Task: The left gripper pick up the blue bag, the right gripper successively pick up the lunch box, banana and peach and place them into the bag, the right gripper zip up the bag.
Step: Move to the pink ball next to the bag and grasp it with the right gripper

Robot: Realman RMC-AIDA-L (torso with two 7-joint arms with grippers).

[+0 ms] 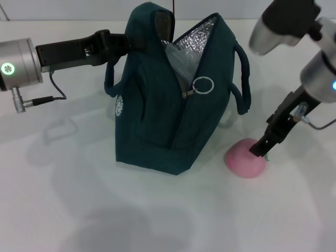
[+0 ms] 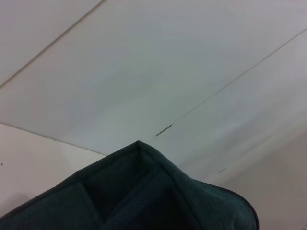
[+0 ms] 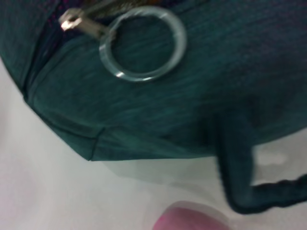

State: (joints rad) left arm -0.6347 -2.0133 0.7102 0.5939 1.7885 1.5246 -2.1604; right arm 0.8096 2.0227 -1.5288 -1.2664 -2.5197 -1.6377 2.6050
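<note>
Blue bag (image 1: 157, 115): dark teal fabric tote, standing upright on the white table (image 1: 63, 199), roughly at the middle of the head view. Mouth unzipped and gaping; silver foil lining (image 1: 197, 34) exposed, with clear crumpled plastic showing inside. Zip pull with a clear ring (image 1: 203, 85) hangs at the front of the opening; the same ring (image 3: 143, 43) shows in the upper part of the right wrist view. White round logo (image 1: 119, 106) on the bag's left face. One loop handle (image 1: 241, 79) droops on the bag's right side.

Left gripper (image 1: 128, 43): reaches in level from the bag's left, tips at the bag's upper left rim, pinching the fabric there; the tips themselves are hidden against the cloth. The left wrist view shows only the bag's top corner (image 2: 139, 182).

Peach (image 1: 245, 156): round, pink, resting on the table to the bag's lower right, near its base but apart from it.

Right gripper (image 1: 261, 148): angled down from the bag's right, tips at the peach's top, touching it. Cannot tell how far its fingers are parted or whether they grip the fruit.
</note>
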